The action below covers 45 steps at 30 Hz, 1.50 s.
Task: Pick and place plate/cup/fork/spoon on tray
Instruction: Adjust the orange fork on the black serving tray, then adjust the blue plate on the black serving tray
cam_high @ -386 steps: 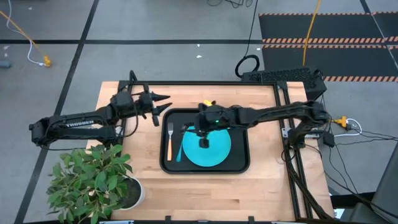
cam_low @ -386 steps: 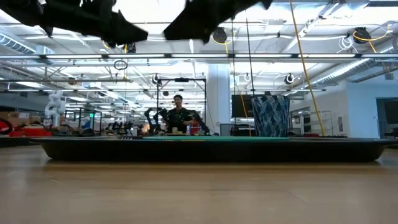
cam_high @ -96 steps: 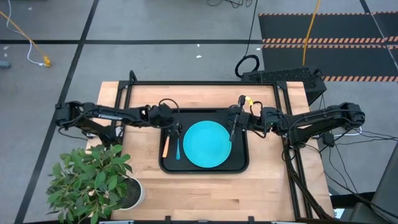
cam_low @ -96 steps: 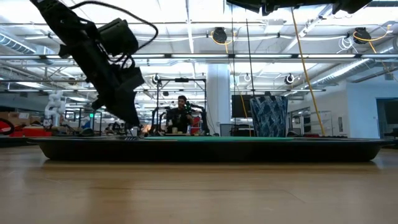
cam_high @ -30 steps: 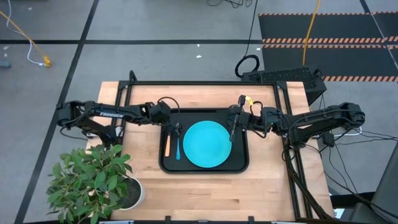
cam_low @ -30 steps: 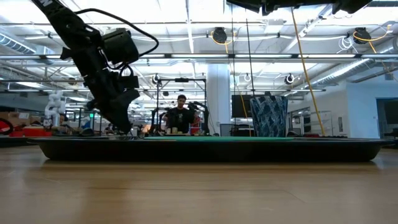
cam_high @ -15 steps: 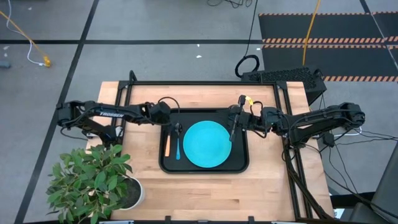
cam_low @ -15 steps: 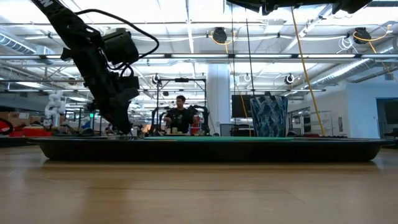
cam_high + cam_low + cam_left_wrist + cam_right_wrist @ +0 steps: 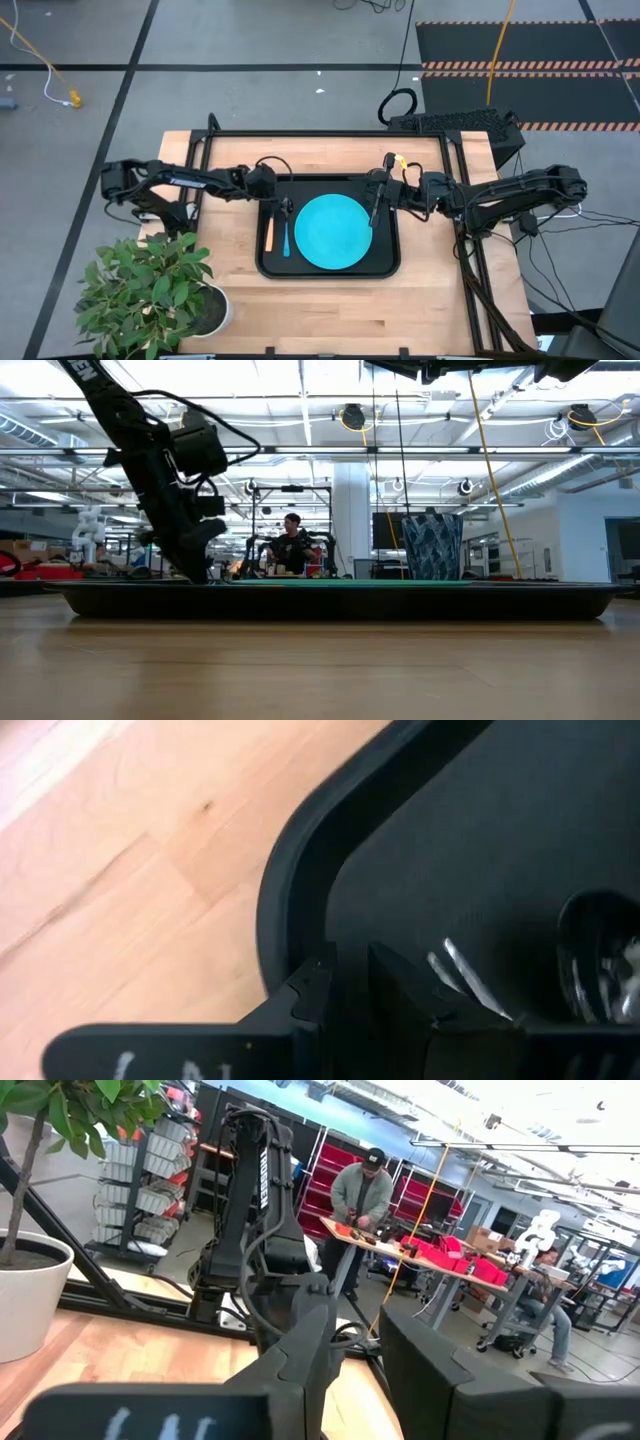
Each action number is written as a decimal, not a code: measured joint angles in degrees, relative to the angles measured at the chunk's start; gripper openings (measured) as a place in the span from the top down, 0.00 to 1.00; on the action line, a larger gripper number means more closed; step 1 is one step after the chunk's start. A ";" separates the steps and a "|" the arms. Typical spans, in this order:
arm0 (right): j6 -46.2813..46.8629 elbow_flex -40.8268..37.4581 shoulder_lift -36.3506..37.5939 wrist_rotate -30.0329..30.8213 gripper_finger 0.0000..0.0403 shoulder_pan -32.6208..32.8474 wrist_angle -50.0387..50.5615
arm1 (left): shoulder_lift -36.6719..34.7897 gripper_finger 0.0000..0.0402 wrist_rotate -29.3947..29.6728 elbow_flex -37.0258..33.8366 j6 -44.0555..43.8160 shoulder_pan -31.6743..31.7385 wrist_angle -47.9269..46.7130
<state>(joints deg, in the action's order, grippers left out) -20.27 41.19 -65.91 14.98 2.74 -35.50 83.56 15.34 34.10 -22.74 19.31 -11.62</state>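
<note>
High view first: we see the large black rectangular tray (image 9: pixel 330 268) on the pale wooden bench (image 9: pixel 330 310), with the round turquoise-blue plate (image 9: pixel 333 231) lying flat in its middle. The slim orange-handled fork (image 9: pixel 267 233) and the slim spoon with a light blue handle (image 9: pixel 285 234) lie side by side in the tray's left part. We see the left pincer (image 9: pixel 281 207) low over their upper ends, its fingers (image 9: pixel 400 995) narrowly spread and pinching nothing. The right pincer (image 9: pixel 374 208) hangs above the tray's right edge, likewise slightly parted. A leafy potted plant (image 9: pixel 150 290) stands at the bench's near-left corner.
</note>
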 joint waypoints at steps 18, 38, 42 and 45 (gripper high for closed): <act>-0.02 0.00 0.01 0.11 0.79 0.00 0.22 | 0.43 0.84 -0.41 0.00 1.53 0.00 2.06; 0.02 0.00 0.00 0.17 0.79 -0.01 0.26 | 0.36 0.84 0.24 0.00 2.71 -1.70 1.54; 0.00 0.00 0.02 0.27 0.79 -0.01 0.46 | -0.87 0.84 1.12 0.44 3.05 -1.69 1.02; 0.02 0.00 0.02 3.12 0.79 0.00 0.65 | -2.82 0.84 1.24 1.99 4.18 -1.33 0.75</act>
<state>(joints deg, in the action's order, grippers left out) -20.25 41.19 -65.89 18.10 2.74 -34.85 80.74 16.58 36.09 -18.56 17.98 -10.88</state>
